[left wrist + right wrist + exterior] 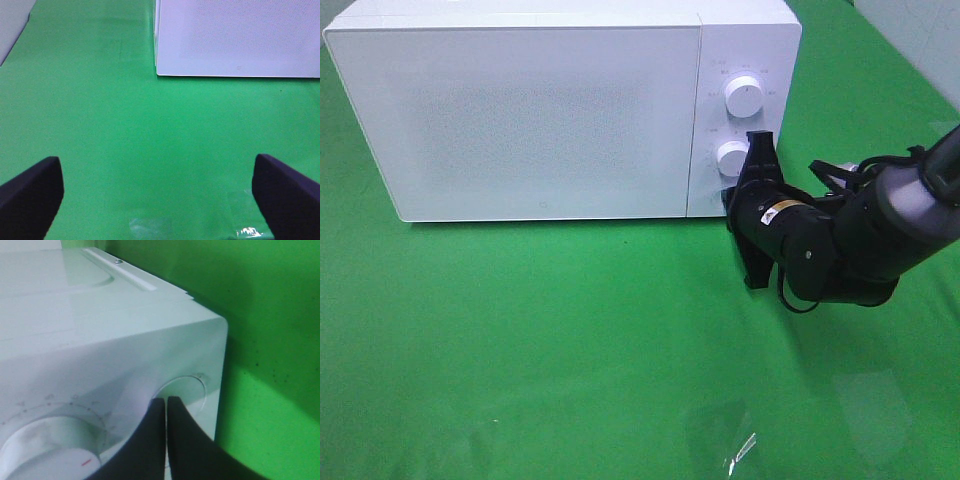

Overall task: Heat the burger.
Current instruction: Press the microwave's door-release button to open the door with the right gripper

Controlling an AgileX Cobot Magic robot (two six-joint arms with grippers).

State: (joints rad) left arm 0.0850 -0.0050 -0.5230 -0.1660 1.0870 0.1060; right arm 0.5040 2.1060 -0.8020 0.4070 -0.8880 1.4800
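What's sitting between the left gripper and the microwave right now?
Only bare green cloth, as the left wrist view shows, between the open left gripper and the microwave. A clear shiny scrap lies near the gripper.

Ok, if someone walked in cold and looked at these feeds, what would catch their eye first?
First the big white microwave, door shut, filling the back of the green cloth. Next the black right gripper, jaws shut, its tips at the control panel beside the lower knob. The left gripper hangs open over the cloth, and no burger shows in any view.
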